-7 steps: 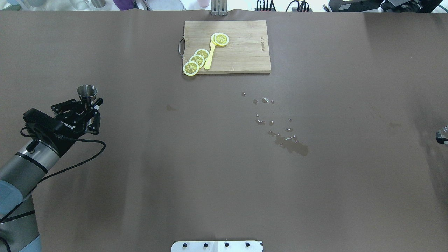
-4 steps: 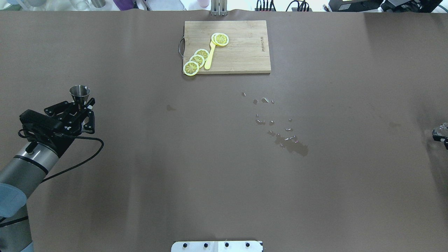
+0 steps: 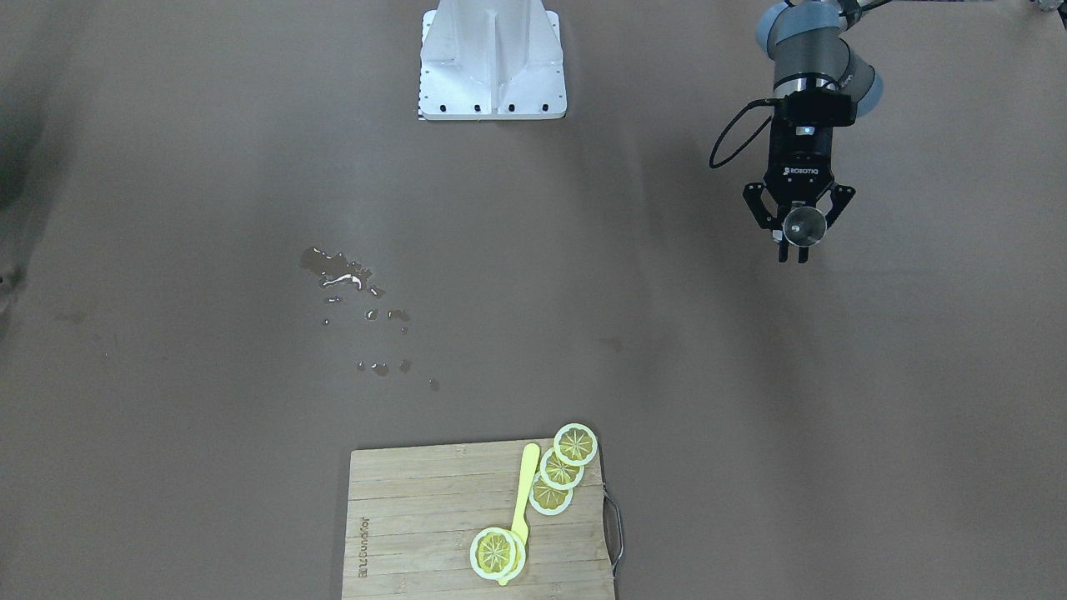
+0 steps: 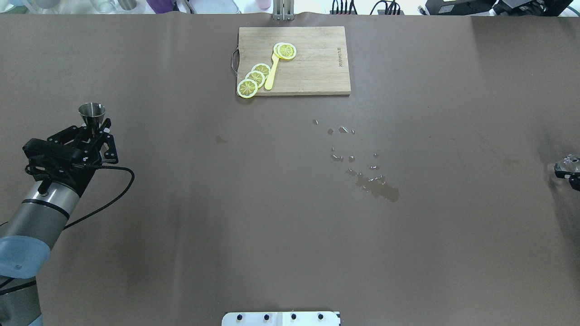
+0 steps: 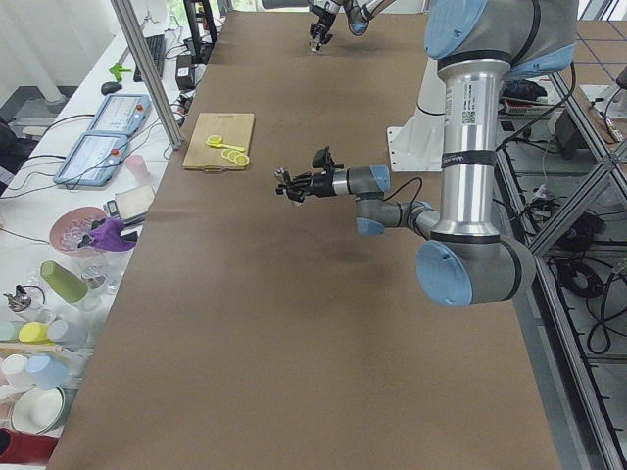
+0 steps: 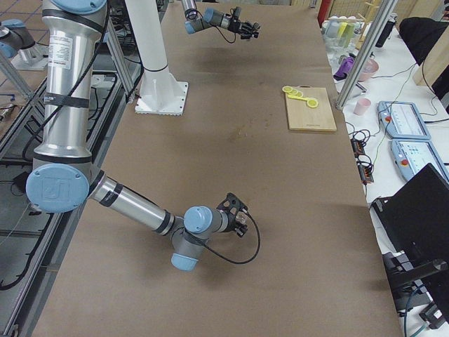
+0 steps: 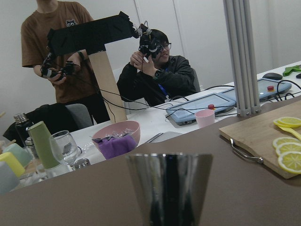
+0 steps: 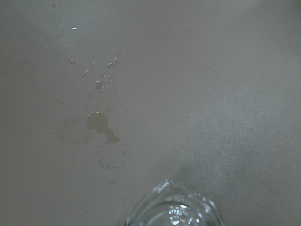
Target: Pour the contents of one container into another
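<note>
Left tool: clamped on the waist of the small grey steel hourglass jigger, which is held upright over the left side of the brown counter.
Right tool: seems clamped on the small clear glass cup at the far right edge.
Wet drops: mid-counter.

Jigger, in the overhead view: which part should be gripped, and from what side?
The narrow waist, approached level from the side, fingers either side. The jigger is upright, mouth up, and its cones flare above and below the waist, which should stop slipping. The left gripper holds it about there.
</note>
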Tool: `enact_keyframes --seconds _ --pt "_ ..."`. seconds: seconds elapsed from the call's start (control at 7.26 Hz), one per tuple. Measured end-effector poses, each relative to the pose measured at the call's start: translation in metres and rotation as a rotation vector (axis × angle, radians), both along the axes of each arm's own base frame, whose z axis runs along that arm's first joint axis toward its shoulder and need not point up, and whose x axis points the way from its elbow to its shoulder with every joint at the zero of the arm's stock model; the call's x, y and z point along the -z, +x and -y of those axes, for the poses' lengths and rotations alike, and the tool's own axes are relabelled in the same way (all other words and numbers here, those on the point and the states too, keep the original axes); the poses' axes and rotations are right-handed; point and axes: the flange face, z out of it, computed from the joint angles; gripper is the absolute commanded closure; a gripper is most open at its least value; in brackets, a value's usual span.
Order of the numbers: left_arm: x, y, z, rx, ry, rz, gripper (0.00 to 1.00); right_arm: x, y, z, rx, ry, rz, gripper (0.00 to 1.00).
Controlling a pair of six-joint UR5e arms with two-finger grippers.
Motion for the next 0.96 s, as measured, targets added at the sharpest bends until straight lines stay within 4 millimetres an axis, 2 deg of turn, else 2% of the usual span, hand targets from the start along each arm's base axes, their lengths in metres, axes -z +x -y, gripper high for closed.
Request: enact_keyframes --seconds 0.28,0.96 --pt "-0.009 0.001 -0.001 0.079 -0.003 0.013 1.00 0.001 -0.002 0.005 0.000 0.003 0.001 0.69" --pt "-0.027 0.008 0.004 0.165 -0.066 -0.057 1.00 -0.003 -0.009 0.018 0.000 0.002 0.001 0.69"
